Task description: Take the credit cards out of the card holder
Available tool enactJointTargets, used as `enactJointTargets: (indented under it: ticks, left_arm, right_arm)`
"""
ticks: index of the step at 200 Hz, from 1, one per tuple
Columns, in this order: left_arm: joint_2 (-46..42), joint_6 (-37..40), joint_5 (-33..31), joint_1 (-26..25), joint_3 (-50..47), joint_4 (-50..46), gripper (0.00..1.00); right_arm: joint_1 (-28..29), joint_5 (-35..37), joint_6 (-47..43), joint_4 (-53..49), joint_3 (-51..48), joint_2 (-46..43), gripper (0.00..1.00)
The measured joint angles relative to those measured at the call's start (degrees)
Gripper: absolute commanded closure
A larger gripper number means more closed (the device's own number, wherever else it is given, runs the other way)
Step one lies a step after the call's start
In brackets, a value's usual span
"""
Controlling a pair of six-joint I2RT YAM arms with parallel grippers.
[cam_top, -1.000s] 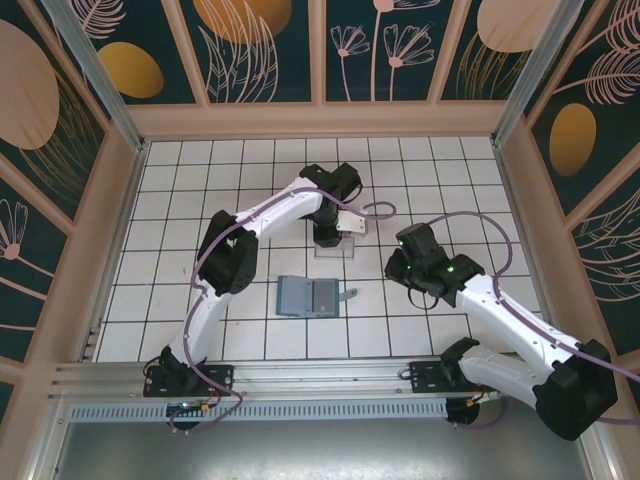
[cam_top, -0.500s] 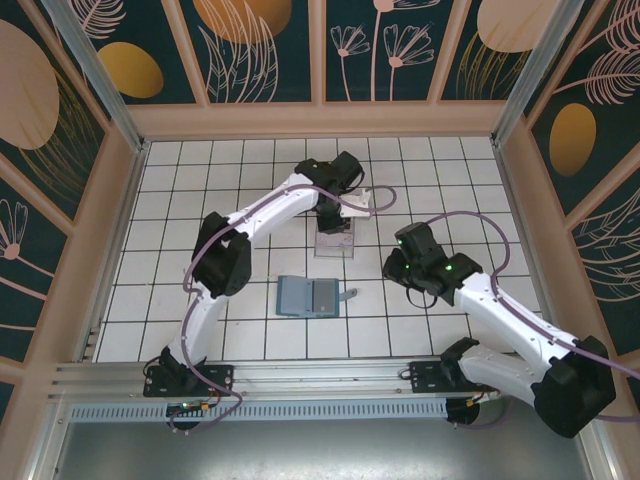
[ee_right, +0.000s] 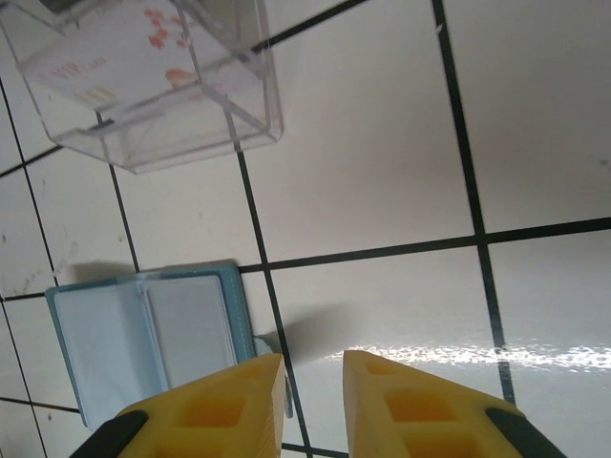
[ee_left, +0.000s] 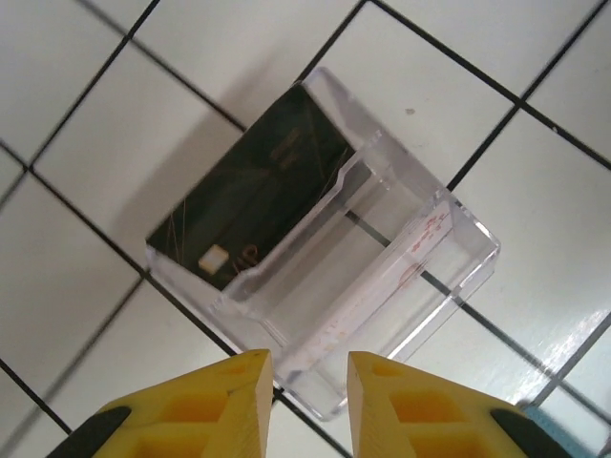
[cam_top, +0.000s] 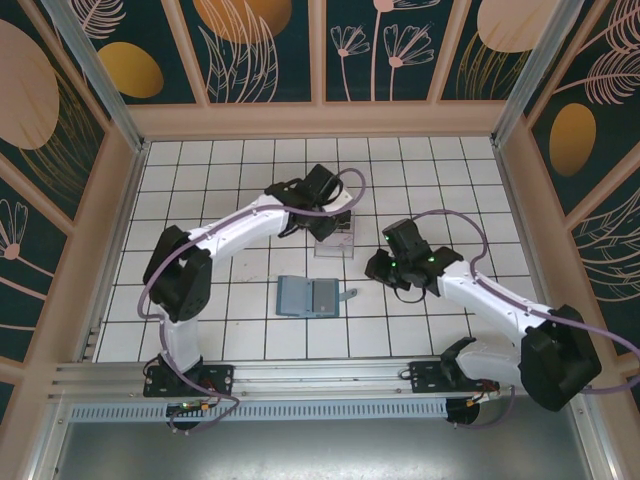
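White right arm (cam_top: 490, 300), tugging from one side, could drag the soft teal card holder (cam_top: 308, 296), lying unpinned at the centre of the top view, across the tiles (cam_top: 200, 180) instead of freeing a card. That arm bends low, the right gripper (ee_right: 310, 401) parted and empty over the tiles to the holder's right. The left gripper (ee_left: 307, 401), also parted and empty, hangs over the clear tray (ee_left: 473, 250), a black card (ee_left: 253, 196) inside.
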Motion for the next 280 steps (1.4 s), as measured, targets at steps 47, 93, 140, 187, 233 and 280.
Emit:
enactJointTargets:
  ticks: [47, 93, 140, 187, 233, 280]
  left_arm:
    - [-8.02, -15.28, -0.09, 0.0, -8.31, 6.23, 0.75]
    - [-12.28, -19.04, 2.82, 0.0, -10.99, 5.51, 0.75]
    - [-14.29, -24.24, 3.37, 0.0, -13.77, 2.82, 0.71]
    - [-19.98, -34.34, 6.93, -2.4, -21.77, 5.95, 0.68]
    - [-20.87, -45.46, 2.25, -8.2, -23.96, 5.92, 0.68]
    - [-16.13, -55.8, -4.02, -14.56, -23.93, 2.64, 0.67]
  right_arm:
    - [1.33, -1.51, -0.57, 1.79, 0.66, 4.26, 0.76]
    - [2.49, -1.51, -1.09, 2.27, 2.38, 6.23, 0.76]
    - [3.61, -2.08, -1.09, 2.67, 2.51, 7.82, 0.73]
    - [5.38, -3.61, -1.31, 3.02, 2.51, 9.44, 0.71]
    - [5.77, -5.25, -2.43, 4.15, 2.21, 9.51, 0.71]
    - [5.77, -5.62, -2.58, 5.16, 0.39, 9.99, 0.71]
